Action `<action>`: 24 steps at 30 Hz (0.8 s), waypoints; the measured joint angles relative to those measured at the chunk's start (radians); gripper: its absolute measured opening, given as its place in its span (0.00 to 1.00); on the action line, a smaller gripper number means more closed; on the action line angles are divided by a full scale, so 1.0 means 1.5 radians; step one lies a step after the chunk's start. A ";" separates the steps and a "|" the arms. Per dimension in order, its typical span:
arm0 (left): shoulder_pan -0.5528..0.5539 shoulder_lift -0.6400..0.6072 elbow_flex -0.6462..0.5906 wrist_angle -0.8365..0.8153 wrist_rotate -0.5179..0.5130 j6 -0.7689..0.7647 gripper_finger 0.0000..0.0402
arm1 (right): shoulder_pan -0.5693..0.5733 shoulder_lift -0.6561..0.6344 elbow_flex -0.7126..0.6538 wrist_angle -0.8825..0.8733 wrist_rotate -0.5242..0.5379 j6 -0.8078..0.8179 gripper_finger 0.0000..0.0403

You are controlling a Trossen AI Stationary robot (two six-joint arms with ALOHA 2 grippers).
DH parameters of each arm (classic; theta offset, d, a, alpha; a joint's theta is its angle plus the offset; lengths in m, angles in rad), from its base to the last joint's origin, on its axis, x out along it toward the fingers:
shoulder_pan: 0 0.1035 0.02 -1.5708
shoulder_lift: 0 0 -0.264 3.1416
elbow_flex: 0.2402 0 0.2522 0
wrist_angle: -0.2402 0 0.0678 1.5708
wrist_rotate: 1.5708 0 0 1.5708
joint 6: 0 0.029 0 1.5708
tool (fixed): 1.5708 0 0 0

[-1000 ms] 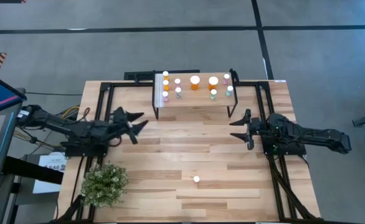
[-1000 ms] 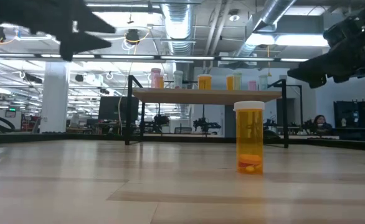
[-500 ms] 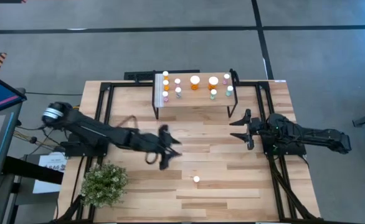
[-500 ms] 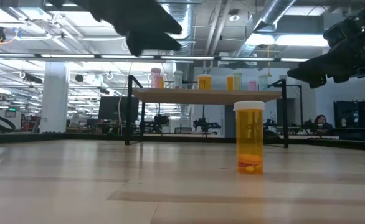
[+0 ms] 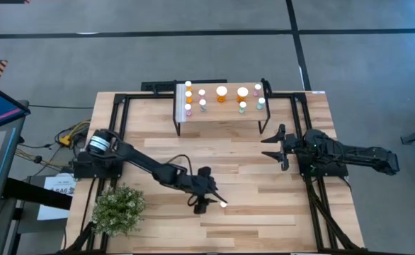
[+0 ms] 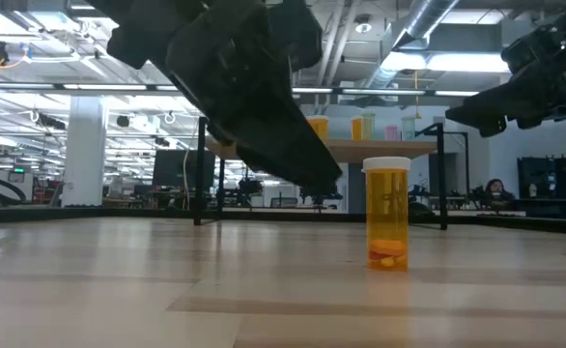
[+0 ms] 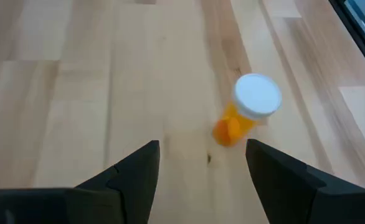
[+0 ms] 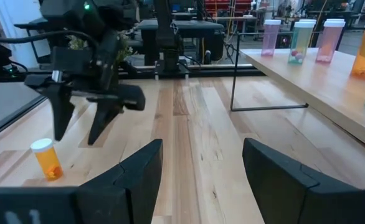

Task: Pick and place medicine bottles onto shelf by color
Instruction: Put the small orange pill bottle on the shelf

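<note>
One orange medicine bottle (image 5: pixel 223 204) with a white cap stands upright on its base on the table, near the middle of the near half. My left gripper (image 5: pixel 211 205) is open and slants down beside it, with its fingertips just above and to the left of the cap. In the left wrist view the bottle (image 7: pixel 248 109) lies ahead of the open fingers, clear of both. The shelf (image 5: pixel 218 118) at the far edge carries several orange, pink and green bottles (image 5: pixel 222 95). My right gripper (image 5: pixel 270 146) waits open at the right, level, above the table.
A small potted plant (image 5: pixel 117 209) stands at the table's near left corner. Black frame rails (image 5: pixel 115 120) run along the left and right sides. A cable loops along the left arm to its gripper. Bare wood lies between the bottle and the shelf.
My left gripper has swung from the table's left side toward the near middle. It has come down and tipped its fingers downward, and it now stands beside the orange bottle, staying open. The bottle has not moved.
</note>
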 joint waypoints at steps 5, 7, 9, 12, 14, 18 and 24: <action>-0.009 0.032 0.027 0.007 0.001 -0.001 0.61 | 0.000 0.000 0.000 0.000 0.000 0.000 0.61; -0.011 0.038 0.029 0.010 0.004 -0.001 0.64 | 0.000 0.000 0.000 0.000 0.000 0.000 0.61; -0.015 0.039 0.029 0.011 0.004 -0.002 0.66 | 0.000 0.000 0.000 0.000 0.000 0.000 0.61; -0.019 0.039 0.030 0.024 0.001 -0.003 0.69 | 0.000 0.000 0.000 0.000 0.000 0.000 0.61; -0.023 0.039 0.030 0.046 0.001 -0.003 0.71 | 0.000 0.000 0.000 0.000 0.000 0.000 0.61; -0.025 0.053 0.029 0.079 0.002 0.001 0.72 | 0.000 0.000 0.000 0.000 0.000 0.000 0.61; -0.024 0.093 0.032 0.124 0.006 -0.016 0.72 | 0.000 0.000 -0.001 0.002 0.000 0.000 0.61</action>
